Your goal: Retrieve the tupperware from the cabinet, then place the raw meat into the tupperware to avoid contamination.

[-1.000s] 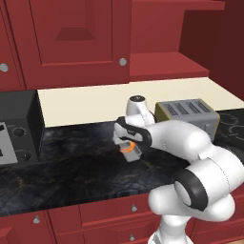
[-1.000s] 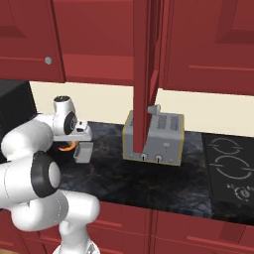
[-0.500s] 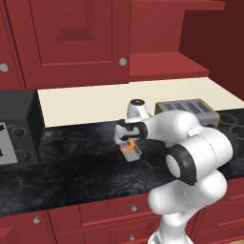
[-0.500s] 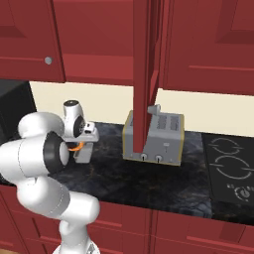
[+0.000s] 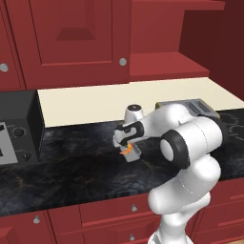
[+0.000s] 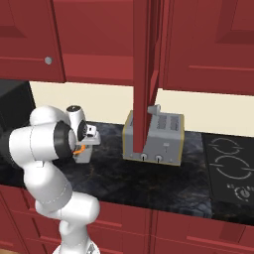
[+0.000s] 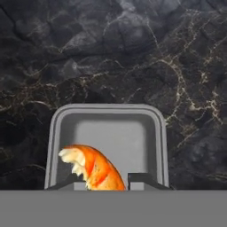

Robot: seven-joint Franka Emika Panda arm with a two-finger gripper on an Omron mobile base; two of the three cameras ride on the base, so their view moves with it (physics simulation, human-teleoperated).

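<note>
Jaws (image 7: 105, 179) closed on the raw meat (image 7: 91, 167), tips barely rising at the lower edge of the hand view, the right tip (image 7: 144, 179) clearer than the left. Meat hangs over the open tupperware (image 7: 107, 133), curled, paler end to the left; its lower part is cut off. Tupperware sits on the dark marble bench (image 5: 71, 171), its near wall cut off. From the base views the wrist covers only part of the box (image 5: 133, 153); an orange sliver (image 6: 78, 149) shows too. Toaster (image 6: 155, 136) stands well apart, partly behind the open cabinet door (image 6: 146, 69).
</note>
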